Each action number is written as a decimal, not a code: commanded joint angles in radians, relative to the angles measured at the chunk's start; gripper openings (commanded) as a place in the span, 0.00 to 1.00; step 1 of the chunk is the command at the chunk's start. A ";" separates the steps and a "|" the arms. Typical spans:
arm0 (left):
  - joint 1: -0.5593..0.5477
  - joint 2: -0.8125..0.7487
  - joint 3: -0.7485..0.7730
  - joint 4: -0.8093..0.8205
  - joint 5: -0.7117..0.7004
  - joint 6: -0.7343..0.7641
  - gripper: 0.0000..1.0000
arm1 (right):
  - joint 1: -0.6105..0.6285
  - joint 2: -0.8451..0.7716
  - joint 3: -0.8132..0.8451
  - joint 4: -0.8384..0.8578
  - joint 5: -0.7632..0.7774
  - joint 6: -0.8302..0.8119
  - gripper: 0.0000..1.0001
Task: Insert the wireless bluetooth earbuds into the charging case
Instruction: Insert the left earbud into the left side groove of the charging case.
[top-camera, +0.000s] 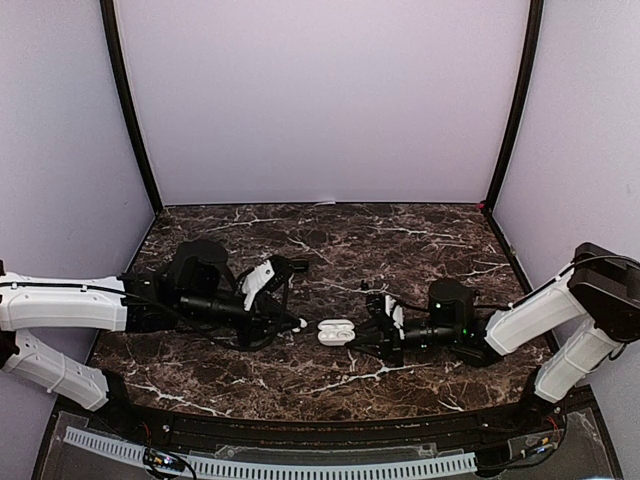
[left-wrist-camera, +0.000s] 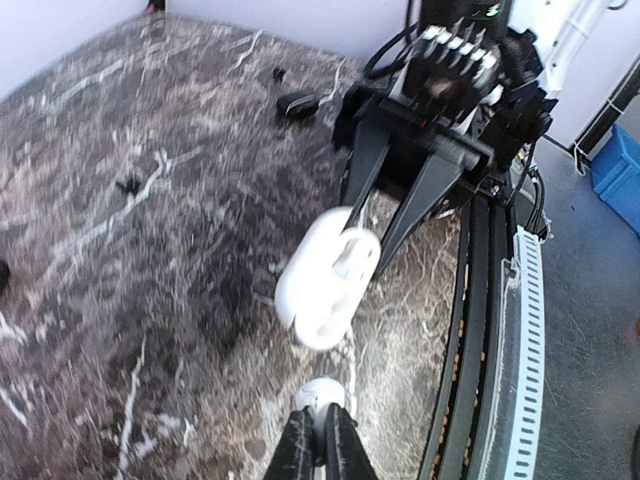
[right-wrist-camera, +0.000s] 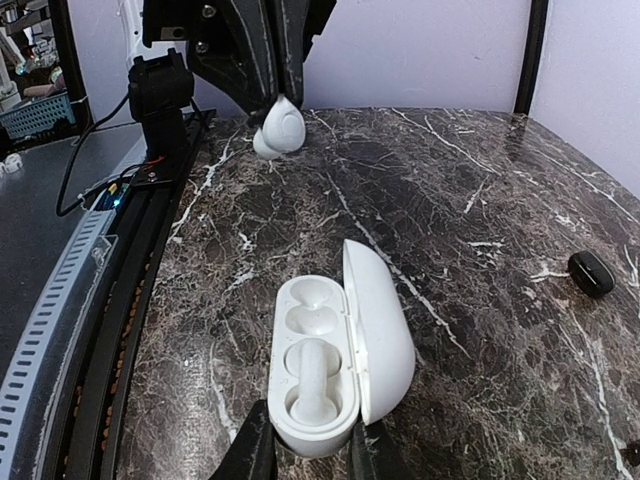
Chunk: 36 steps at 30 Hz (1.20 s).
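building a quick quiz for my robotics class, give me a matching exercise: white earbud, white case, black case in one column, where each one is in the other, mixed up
1 white earbud
2 white case
3 black case

a lies alone on the marble table
b lid open, gripped by the right hand
c pinched in the left hand

Pairs: 1-c, 2-b, 3-a

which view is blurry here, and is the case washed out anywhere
Left wrist: soft throughout, marble smeared, case and earbud washed out to near-flat white. Right wrist: sharp, the case's wells read clearly. Top: evenly lit, no glare, though the dark arms melt into the dark marble.
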<state>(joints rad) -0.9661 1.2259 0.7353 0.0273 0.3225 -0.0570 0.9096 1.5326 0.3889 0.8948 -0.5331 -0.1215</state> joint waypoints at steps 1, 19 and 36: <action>-0.021 -0.019 -0.024 0.147 0.022 0.170 0.07 | -0.002 0.011 0.029 0.012 -0.044 0.003 0.13; -0.048 0.070 0.047 0.146 0.015 0.300 0.08 | -0.002 0.020 0.043 0.001 -0.073 0.010 0.13; -0.103 0.162 0.077 0.124 -0.007 0.433 0.08 | -0.002 0.023 0.049 -0.011 -0.089 0.010 0.13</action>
<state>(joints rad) -1.0584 1.3773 0.7864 0.1574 0.3202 0.3283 0.9096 1.5467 0.4149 0.8658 -0.6067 -0.1184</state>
